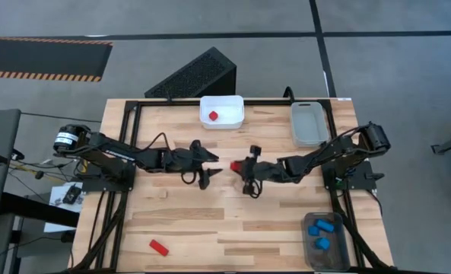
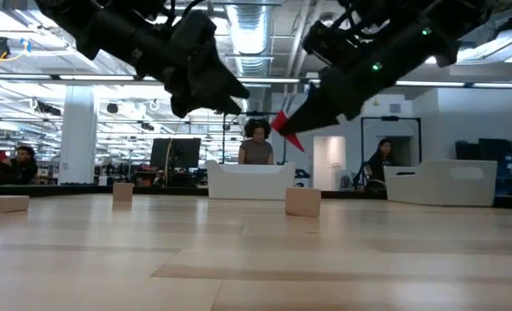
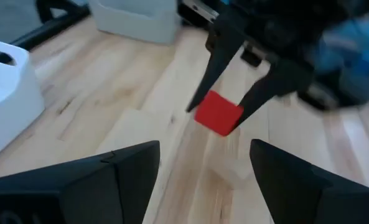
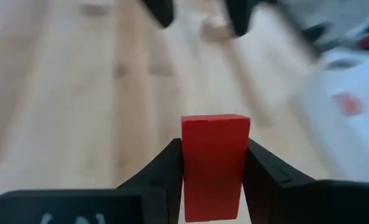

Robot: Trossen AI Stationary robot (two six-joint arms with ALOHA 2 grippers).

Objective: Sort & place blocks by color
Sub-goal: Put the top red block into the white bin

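Risk is judged first from the high view: a red block (image 1: 236,164) is held above the middle of the table (image 1: 278,228) by the right gripper (image 1: 240,165), with the left gripper (image 1: 212,165) tip to tip just beside it, so a clash of fingers or a dropped block is the likely trouble if either arm is driven forward. One red piece (image 1: 213,116) is seen in the white bin (image 1: 222,122) at the far edge, another red bar (image 1: 159,246) near the near edge, blue blocks (image 1: 322,227) in the bin (image 1: 325,259) at the near right corner.

Low view: the red block is carried well clear of the tabletop, a pale block (image 2: 302,201) resting below.

Left wrist view: the left gripper's fingers (image 3: 122,171) are spread wide, nothing between them; the block sits ahead, pinched by the other arm.

Right wrist view: both fingers (image 4: 165,165) are pressed against the block's sides, gripped low, so a slip is possible.
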